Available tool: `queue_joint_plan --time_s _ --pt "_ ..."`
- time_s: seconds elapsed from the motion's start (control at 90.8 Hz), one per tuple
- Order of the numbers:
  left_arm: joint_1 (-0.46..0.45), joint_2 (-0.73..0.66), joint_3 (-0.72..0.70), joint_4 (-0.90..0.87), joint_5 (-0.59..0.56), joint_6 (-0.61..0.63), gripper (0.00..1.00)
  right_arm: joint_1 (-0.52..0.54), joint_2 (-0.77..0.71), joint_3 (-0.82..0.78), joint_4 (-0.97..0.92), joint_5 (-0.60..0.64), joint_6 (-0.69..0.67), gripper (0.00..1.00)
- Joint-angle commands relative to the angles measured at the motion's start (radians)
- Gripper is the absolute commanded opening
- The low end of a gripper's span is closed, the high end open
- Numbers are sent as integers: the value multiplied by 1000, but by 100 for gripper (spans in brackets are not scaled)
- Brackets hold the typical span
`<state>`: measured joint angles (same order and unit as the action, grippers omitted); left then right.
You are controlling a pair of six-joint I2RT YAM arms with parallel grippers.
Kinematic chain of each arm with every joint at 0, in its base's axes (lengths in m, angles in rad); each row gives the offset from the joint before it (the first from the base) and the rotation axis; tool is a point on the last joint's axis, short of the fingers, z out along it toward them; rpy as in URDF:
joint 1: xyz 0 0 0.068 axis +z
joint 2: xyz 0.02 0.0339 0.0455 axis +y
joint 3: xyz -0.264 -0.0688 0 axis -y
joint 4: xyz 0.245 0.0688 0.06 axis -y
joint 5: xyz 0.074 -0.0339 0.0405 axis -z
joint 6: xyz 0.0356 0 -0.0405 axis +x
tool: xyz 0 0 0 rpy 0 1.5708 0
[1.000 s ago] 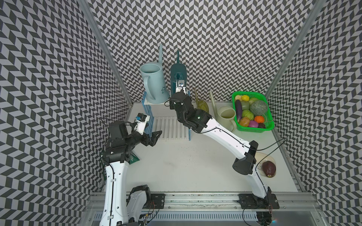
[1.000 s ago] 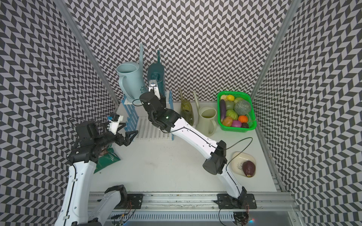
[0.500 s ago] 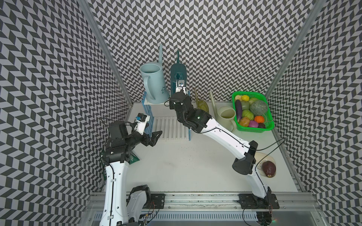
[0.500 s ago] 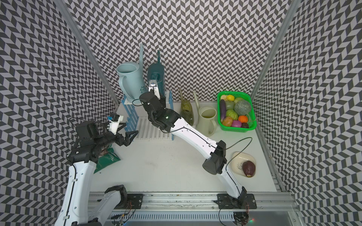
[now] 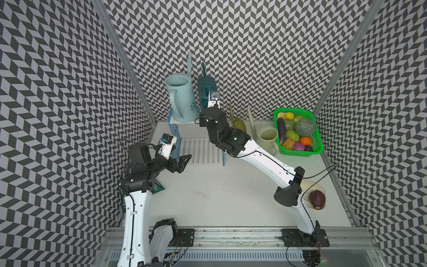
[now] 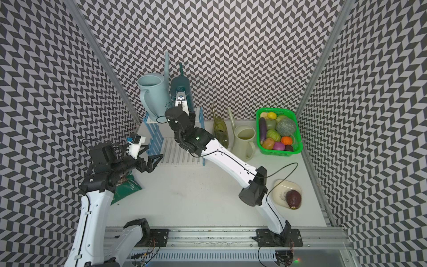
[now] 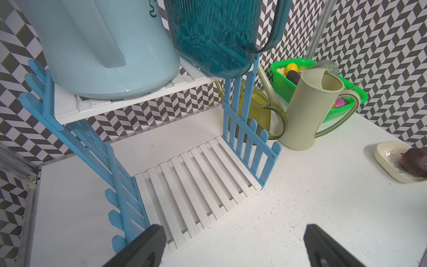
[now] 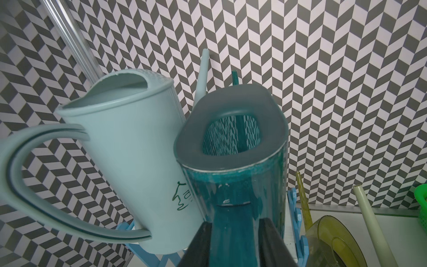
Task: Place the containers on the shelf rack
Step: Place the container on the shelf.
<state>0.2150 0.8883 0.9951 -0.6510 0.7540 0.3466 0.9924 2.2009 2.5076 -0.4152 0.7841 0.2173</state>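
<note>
The shelf rack (image 5: 201, 150) (image 7: 196, 180) stands at the back left. On its top tier sit the light blue container (image 5: 180, 101) (image 8: 129, 143) and the dark teal container (image 5: 205, 90) (image 7: 208, 34). My right gripper (image 8: 235, 231) has a finger on each side of the teal container's handle (image 8: 233, 222); whether they still press it does not show. The olive-green container (image 5: 239, 123) and the cream container (image 5: 266, 137) stand on the table right of the rack. My left gripper (image 7: 233, 242) hangs open and empty at the front of the rack's bare lower tier.
A green mesh basket (image 5: 316, 148) of vegetables sits at the back right. A cream dish (image 5: 321, 187) holding a dark fruit lies near the right edge. A green snack bag (image 6: 127, 189) lies under my left arm. Patterned walls close three sides.
</note>
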Motion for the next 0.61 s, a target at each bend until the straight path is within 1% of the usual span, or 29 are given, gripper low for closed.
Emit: queue_joint_plan --time_s 0.0,0.408,0.595 --pt "3 -8 -5 19 16 4 100 8 20 34 55 -12 7 35" --pt "3 -8 -8 20 15 7 100 31 33 36 94 -50 2 37" --pt "2 -8 -10 19 11 8 100 30 45 36 105 -42 -2 39"
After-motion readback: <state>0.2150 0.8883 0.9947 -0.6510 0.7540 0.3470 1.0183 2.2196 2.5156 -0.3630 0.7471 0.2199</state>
